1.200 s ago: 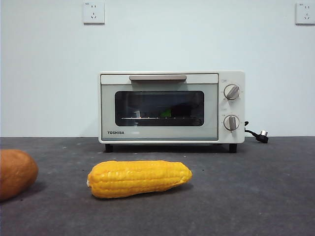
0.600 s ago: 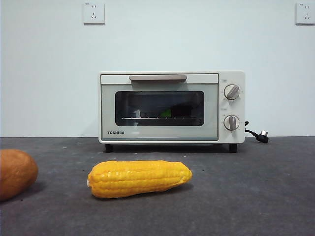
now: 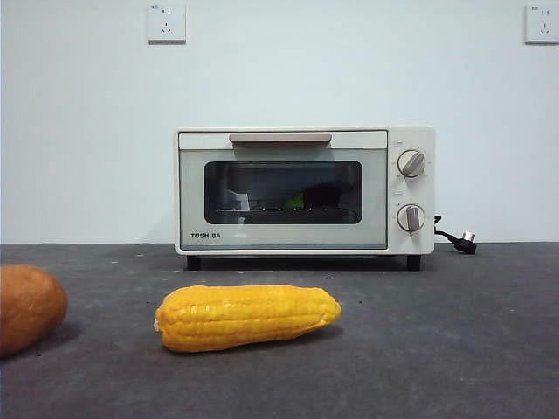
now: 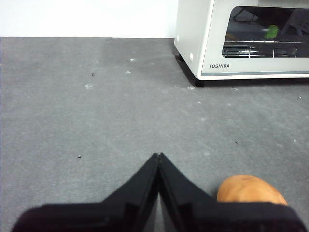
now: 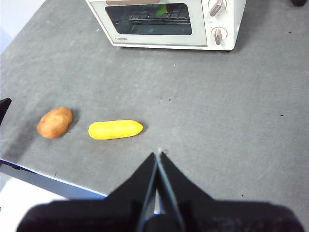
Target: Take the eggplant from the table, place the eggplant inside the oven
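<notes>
The eggplant (image 3: 325, 195) lies inside the oven (image 3: 284, 236) on the wire rack, dark behind the glass, with its green cap (image 3: 295, 201) showing. The oven door is shut. That green cap also shows through the window in the left wrist view (image 4: 271, 32) and the right wrist view (image 5: 163, 8). My left gripper (image 4: 159, 156) is shut and empty, low over the table (image 4: 96, 121), well short of the oven (image 4: 193, 29). High above the table's front, my right gripper (image 5: 158, 154) is shut and empty. Neither arm shows in the front view.
A yellow corn cob (image 3: 247, 317) lies in front of the oven, also seen from the right wrist (image 5: 115, 129). An orange-brown potato (image 3: 26, 307) sits to its left, close beside my left gripper (image 4: 248, 189). The oven's plug (image 3: 465, 242) rests at its right. The table's front edge (image 5: 53, 181) is near.
</notes>
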### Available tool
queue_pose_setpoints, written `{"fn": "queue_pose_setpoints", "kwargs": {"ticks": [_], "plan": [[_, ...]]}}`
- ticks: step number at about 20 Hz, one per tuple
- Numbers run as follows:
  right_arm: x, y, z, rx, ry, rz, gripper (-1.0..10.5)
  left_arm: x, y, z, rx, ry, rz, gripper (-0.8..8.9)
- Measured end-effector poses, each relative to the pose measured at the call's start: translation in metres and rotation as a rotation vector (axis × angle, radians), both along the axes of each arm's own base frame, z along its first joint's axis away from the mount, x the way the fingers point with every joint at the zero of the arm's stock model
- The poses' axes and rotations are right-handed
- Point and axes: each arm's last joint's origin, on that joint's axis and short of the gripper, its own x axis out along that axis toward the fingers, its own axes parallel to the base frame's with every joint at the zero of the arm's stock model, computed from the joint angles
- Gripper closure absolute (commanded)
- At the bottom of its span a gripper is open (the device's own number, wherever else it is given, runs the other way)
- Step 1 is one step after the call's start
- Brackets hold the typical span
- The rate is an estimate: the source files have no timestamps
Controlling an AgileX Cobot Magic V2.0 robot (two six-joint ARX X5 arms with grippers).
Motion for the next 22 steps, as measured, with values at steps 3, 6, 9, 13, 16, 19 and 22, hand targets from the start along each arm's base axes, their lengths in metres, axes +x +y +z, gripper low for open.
{"fn": "queue_pose_setpoints", "kwargs": {"ticks": [3, 6, 9, 13, 16, 19, 22], "plan": [[0.0, 0.0, 0.0, 0.0, 0.0, 0.0, 9.6, 0.0, 0.0, 0.0, 0.0, 0.0, 0.0, 8.17], [0.0, 0.0, 0.0, 0.0, 0.0, 0.0, 9.6, 0.0, 0.0, 0.0, 0.0, 0.0, 0.0, 8.17], [0.001, -0.001, 0.0, -0.039, -0.02, -0.026, 9.6, 0.0, 0.0, 0.0, 0.0, 0.0, 0.0, 8.17], [-0.005, -0.008, 0.0, -0.163, -0.095, -0.163, 9.6, 0.0, 0.0, 0.0, 0.0, 0.0, 0.0, 8.17], [-0.02, -0.013, 0.013, -0.154, -0.326, -0.274, 9.6, 0.0, 0.0, 0.0, 0.0, 0.0, 0.0, 8.17], [-0.033, -0.014, 0.025, -0.137, -0.521, -0.355, 9.6, 0.0, 0.0, 0.0, 0.0, 0.0, 0.0, 8.17], [-0.041, -0.014, 0.031, -0.143, -0.61, -0.412, 9.6, 0.0, 0.0, 0.0, 0.0, 0.0, 0.0, 8.17]]}}
